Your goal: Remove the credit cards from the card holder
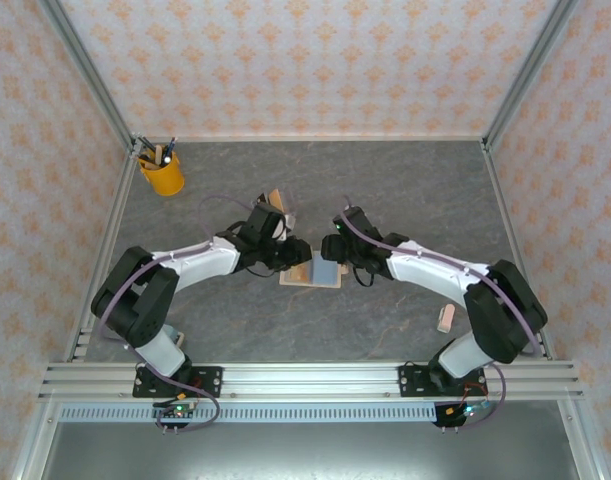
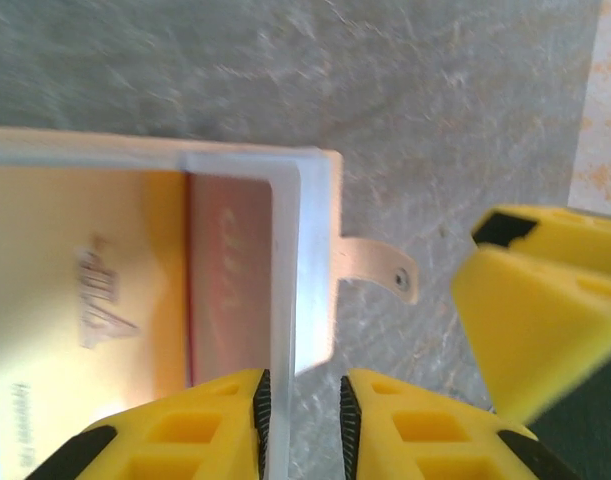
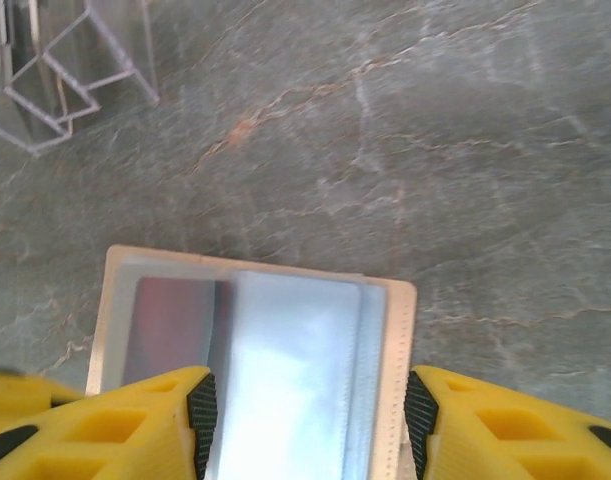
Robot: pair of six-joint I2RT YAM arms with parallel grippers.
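Observation:
The card holder [image 1: 311, 273] lies open on the table between both arms, tan outside with blue-grey clear sleeves. In the left wrist view its sleeves [image 2: 285, 250] show a tan card [image 2: 75, 290] and a dark red card [image 2: 230, 280], and its tab [image 2: 380, 270] sticks out to the right. My left gripper [image 2: 300, 420] has its jaws a little apart around the sleeve's edge, which touches just the left pad. My right gripper [image 3: 310, 425] stands open, straddling the holder's blue-grey sleeves [image 3: 295, 370], beside a dark red card [image 3: 170, 320].
A clear acrylic stand [image 3: 65, 80] stands behind the holder, near the left gripper. A yellow cup of pens [image 1: 162, 172] is at the back left. A small pale pink object [image 1: 445, 318] lies near the right arm's base. The right gripper's yellow finger [image 2: 545, 310] is close to the left gripper.

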